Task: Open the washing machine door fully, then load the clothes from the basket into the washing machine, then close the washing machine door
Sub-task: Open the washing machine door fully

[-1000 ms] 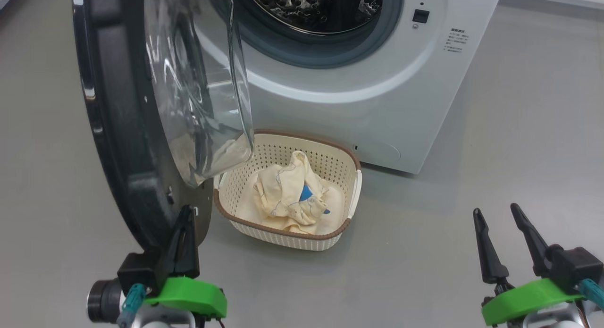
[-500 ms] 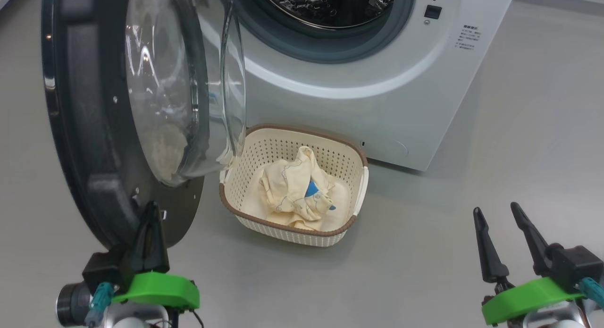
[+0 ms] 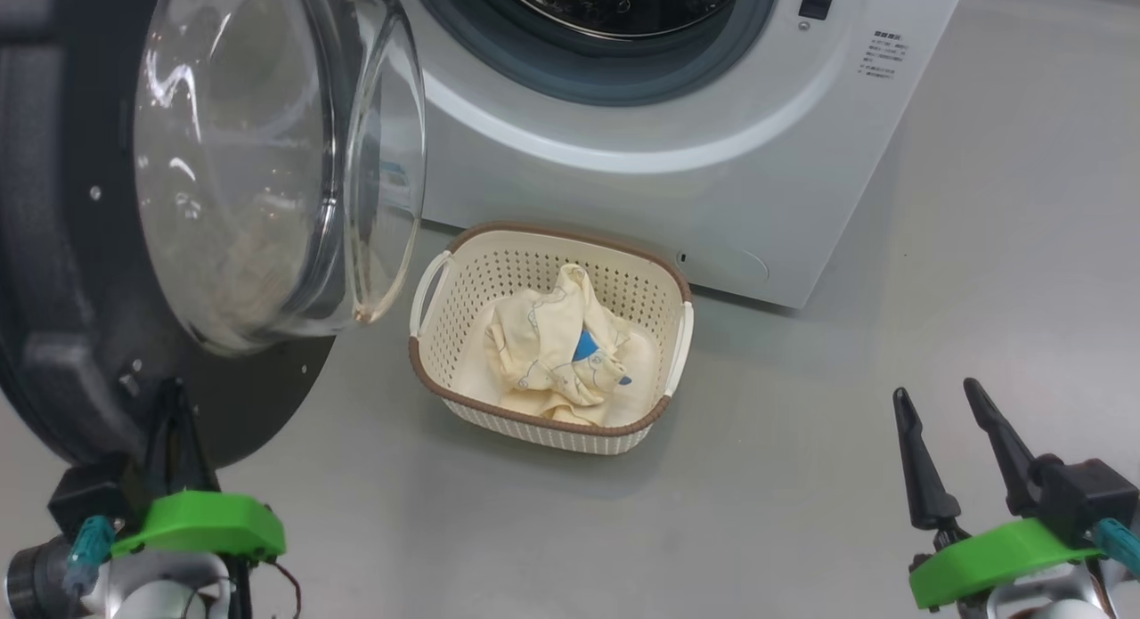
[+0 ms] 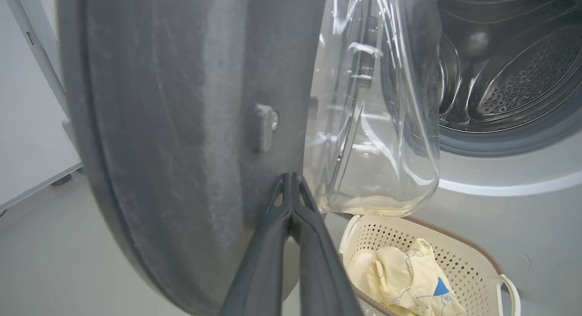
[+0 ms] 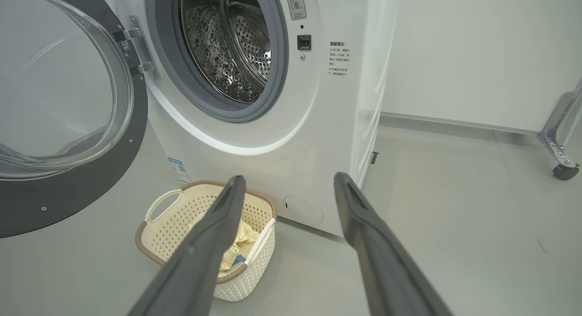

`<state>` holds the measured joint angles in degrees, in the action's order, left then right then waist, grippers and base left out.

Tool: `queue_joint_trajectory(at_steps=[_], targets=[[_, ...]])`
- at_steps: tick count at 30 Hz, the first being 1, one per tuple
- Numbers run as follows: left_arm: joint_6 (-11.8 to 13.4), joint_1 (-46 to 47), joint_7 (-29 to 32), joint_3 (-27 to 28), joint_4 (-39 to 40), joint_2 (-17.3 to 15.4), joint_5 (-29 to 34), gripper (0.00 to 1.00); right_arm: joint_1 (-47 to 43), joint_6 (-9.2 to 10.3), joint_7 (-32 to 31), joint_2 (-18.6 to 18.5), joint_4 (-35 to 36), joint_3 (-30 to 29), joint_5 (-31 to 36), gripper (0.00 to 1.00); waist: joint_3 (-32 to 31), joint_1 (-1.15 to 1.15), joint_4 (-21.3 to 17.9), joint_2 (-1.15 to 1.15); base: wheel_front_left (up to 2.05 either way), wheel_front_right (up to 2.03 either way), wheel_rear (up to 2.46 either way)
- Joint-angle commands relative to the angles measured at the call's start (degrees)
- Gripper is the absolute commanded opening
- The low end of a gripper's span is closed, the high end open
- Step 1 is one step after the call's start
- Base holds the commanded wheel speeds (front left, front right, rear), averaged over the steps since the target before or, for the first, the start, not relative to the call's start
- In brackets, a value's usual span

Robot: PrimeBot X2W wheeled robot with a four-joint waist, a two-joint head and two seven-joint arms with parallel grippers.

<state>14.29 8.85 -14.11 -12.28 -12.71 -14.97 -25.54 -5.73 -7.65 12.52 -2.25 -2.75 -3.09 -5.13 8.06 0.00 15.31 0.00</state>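
While wide open, washing machine door (image 3: 223, 183) beside basket (image 3: 543, 427), clothes (image 3: 557, 352) inside.

The left gripper (image 3: 175, 390) stands at the lower left of the head view. Its two dark fingers (image 3: 174, 436) are pressed together into one upright wedge, tips pointing up. From the left wrist camera the pair meets at the tips with no gap. A green collar (image 3: 200, 523) rings its wrist, with a teal plug (image 3: 89, 543) at its side. The right gripper (image 3: 935, 392) sits at the lower right, jaws spread wide with nothing between them. Its long fingers (image 3: 922, 476) lean slightly toward that view's left, above a second green collar (image 3: 997, 552).
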Motion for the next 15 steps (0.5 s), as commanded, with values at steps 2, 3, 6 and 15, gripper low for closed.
queue_joint_trajectory(at_steps=[2, 3, 6, 15], targets=[[8.0, 3.3, -0.6, 3.9, 0.2, -2.7, -0.5, 0.0, 2.2, 0.16, 0.0, -0.6, 2.0, 1.3, -0.3, 1.0, 0.2, 0.0, -0.1, 0.0, 0.0, 0.0, 0.0], [7.9, 3.6, -0.6, 4.3, -0.3, -2.8, -0.6, 0.0, 2.2, 0.16, 0.0, -0.6, 2.1, 1.3, -0.2, 1.0, 0.3, 0.0, -0.1, 0.0, 0.0, 0.0, 0.0], [7.3, 4.9, -0.7, 5.5, -2.2, -3.5, -1.2, 0.0, 2.5, 0.16, -0.2, -0.6, 2.3, 1.4, -0.1, 1.0, 0.9, 0.0, -0.4, 0.0, 0.0, 0.0, 0.0], [5.7, 9.2, -0.8, 9.0, -8.9, -5.2, -2.2, 0.0, 3.3, 0.16, -0.7, -0.6, 2.9, 1.6, 0.4, 1.0, 2.5, 0.0, -1.8, 0.0, 0.0, 0.0, 0.0]])
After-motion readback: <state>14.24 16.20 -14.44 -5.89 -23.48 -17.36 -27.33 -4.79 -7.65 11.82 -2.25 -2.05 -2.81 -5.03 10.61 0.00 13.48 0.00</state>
